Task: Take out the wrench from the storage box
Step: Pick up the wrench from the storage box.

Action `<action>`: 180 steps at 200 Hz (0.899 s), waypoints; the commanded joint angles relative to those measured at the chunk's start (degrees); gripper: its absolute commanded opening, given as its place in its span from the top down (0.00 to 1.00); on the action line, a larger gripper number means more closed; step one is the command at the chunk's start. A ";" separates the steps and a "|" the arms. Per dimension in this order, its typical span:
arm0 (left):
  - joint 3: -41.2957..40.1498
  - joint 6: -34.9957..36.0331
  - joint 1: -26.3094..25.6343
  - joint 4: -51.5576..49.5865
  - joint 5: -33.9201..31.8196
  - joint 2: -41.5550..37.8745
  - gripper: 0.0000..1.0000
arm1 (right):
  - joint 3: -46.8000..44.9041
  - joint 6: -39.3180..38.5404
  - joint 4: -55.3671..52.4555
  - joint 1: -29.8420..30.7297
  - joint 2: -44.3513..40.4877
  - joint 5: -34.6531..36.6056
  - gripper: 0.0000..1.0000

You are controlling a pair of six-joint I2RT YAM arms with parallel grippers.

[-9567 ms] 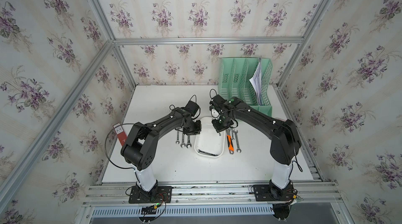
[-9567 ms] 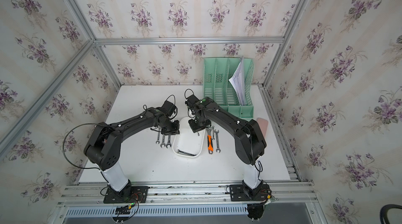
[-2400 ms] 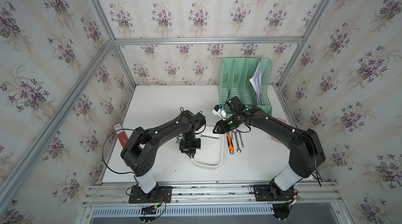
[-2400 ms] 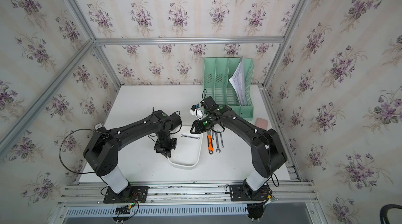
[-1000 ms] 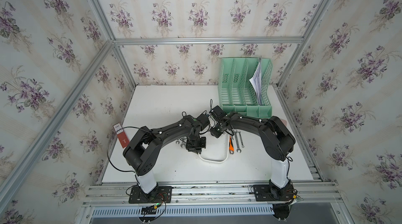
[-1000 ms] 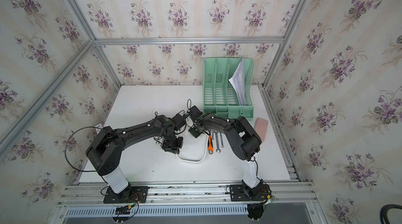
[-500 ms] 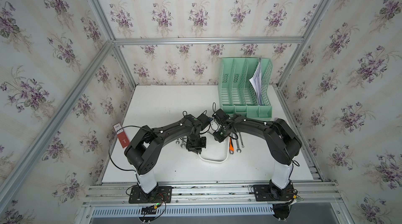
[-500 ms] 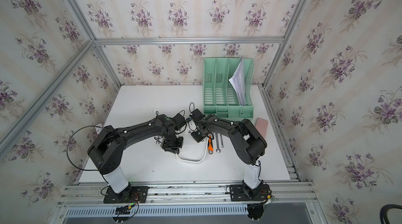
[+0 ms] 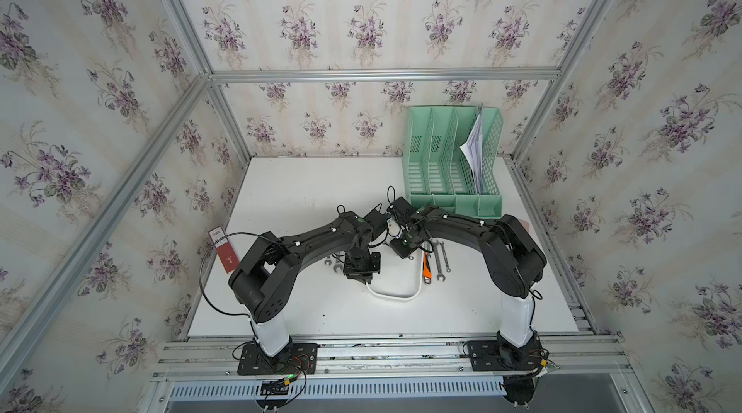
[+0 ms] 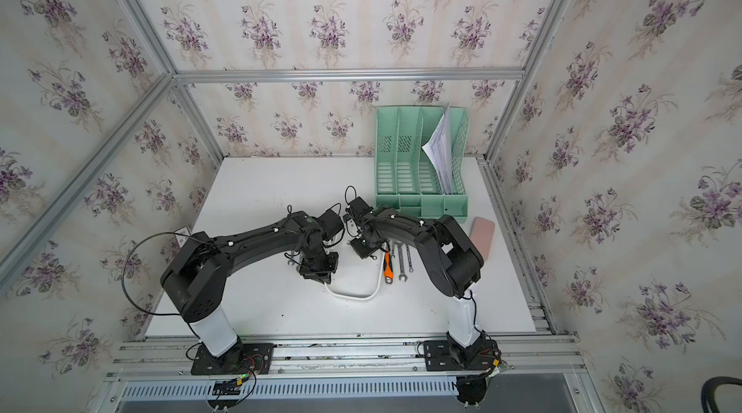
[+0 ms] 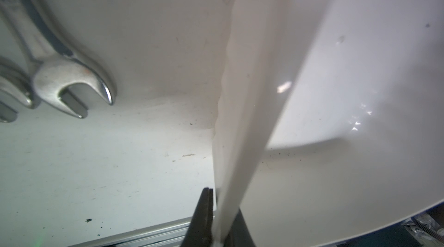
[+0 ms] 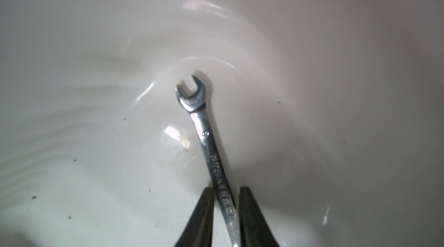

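Observation:
The white storage box point(image 9: 393, 298) lies mid-table, mostly under both arms in both top views. My left gripper point(image 11: 222, 200) is shut on the box's left wall point(image 11: 245, 89), which runs up between its black fingers. Inside the box a small silver wrench point(image 12: 206, 142) lies on the floor, open end pointing away from my right gripper point(image 12: 227, 189). That gripper is part open around the wrench's shaft: one finger touches it at the tip, and the shaft crosses slantwise to the other. From above the right gripper point(image 9: 403, 252) hides the wrench.
Two loose wrenches point(image 11: 69, 77) lie on the table outside the box by the left gripper. An orange-handled tool point(image 9: 426, 266) and two more wrenches point(image 9: 439, 258) lie right of the box. A mint-green file rack point(image 9: 453, 162) stands at the back right, a pink case point(image 10: 482, 236) beside it.
My right gripper's head has come down into the box. The left gripper has moved toward the front, and the box has shifted a little.

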 commanded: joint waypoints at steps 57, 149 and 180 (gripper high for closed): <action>-0.31 0.27 0.08 5.17 -3.71 -0.02 0.95 | 4.68 -0.88 -8.57 1.19 5.04 2.36 0.73; -0.92 0.29 0.25 5.35 -3.62 -0.37 0.95 | 7.49 -1.03 -11.38 1.27 6.69 4.39 0.89; -1.20 0.20 0.43 5.34 -3.62 -0.42 0.94 | 7.93 -1.15 -11.58 1.22 5.46 4.12 0.89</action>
